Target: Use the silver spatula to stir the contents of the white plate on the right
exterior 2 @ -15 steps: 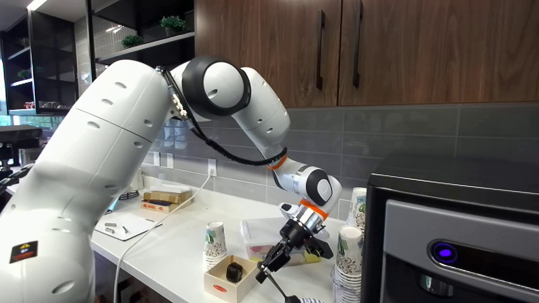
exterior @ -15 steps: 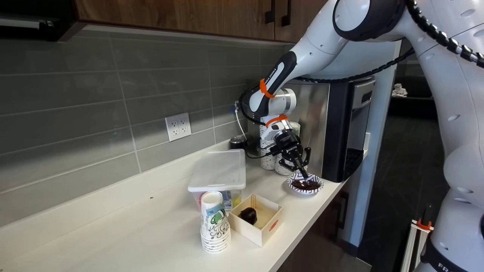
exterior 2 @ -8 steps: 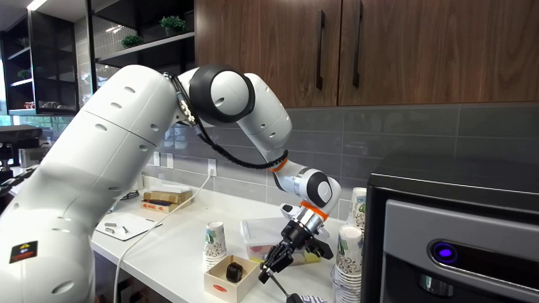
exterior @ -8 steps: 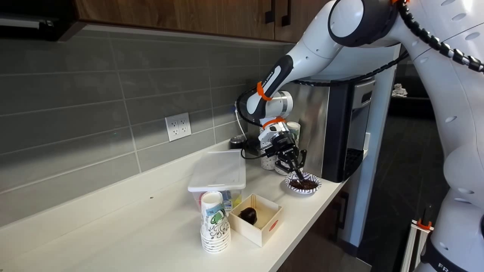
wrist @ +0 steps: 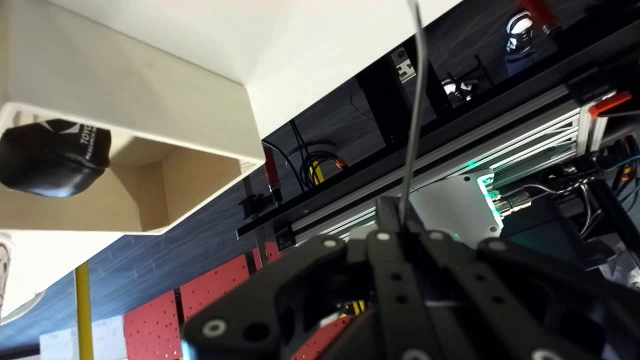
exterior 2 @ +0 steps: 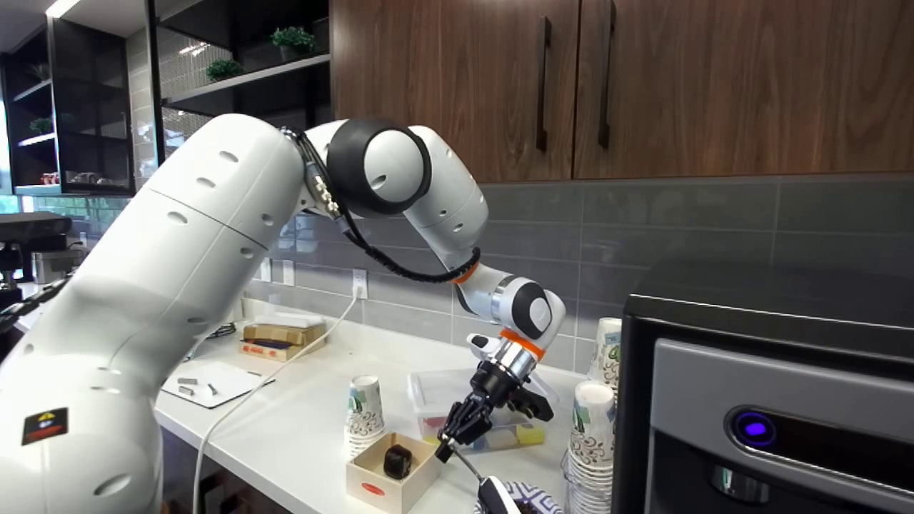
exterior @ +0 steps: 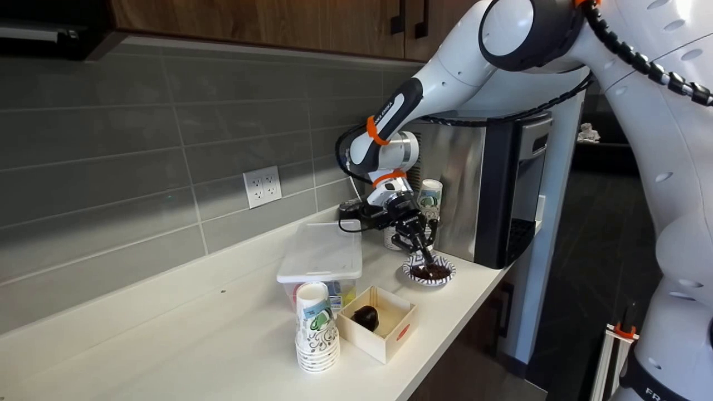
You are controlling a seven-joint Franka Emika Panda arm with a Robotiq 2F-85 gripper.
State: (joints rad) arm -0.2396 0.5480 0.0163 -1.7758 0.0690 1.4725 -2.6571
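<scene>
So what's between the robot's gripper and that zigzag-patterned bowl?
The silver spatula: in an exterior view, its thin handle slants down from the gripper toward the zigzag-patterned bowl, its head overlapping the rim there.

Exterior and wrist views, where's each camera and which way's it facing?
An exterior view: outside the white robot arm, shown at picture right, facing along the white countertop.
An exterior view: outside, facing the grey tiled wall; arm at picture left.
Wrist view: on the wrist, facing past the black gripper and slim silvery spatula to dark floor.
Both exterior views share the round white zigzag-patterned dish.
</scene>
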